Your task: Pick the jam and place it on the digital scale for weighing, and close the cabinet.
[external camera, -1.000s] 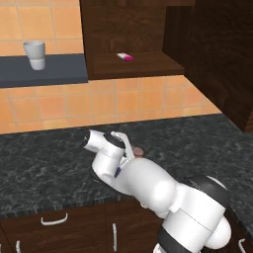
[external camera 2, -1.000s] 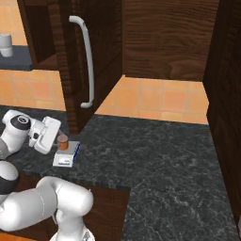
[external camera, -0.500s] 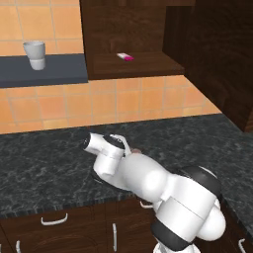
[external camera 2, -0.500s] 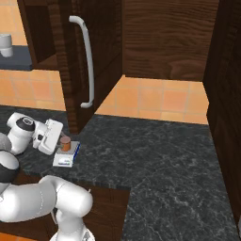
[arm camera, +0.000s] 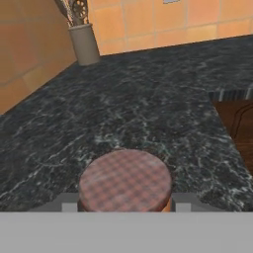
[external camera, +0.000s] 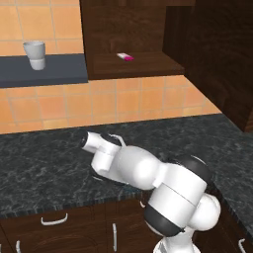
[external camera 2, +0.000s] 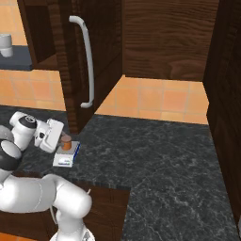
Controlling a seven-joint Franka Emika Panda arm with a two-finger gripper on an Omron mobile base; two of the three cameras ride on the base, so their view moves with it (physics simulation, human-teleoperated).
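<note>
On the left of the dark speckled stone counter (external camera 2: 155,160), near its front edge, my two-finger gripper (external camera 2: 60,139) sits low over the small orange jam jar with the brown checked lid (external camera 2: 66,142). The jar stands upright on the small white digital scale with the grey top and blue side edge (external camera 2: 66,156). From the hand view the lid (arm camera: 125,180) sits right between my jaws, which are set narrow, about jar-width. I honestly can't tell if they're pinching the jar or just sitting beside it.

Just right of that, the dark brown wood-grain wall cabinet door with the long silver bar handle (external camera 2: 86,66) is swung open above the scale.

In the left base view a flat pink-and-white packet (external camera: 125,57) lies on the cabinet shelf, and a grey-white cup (external camera: 34,55) stands on the dark shelf to the far left.
</note>
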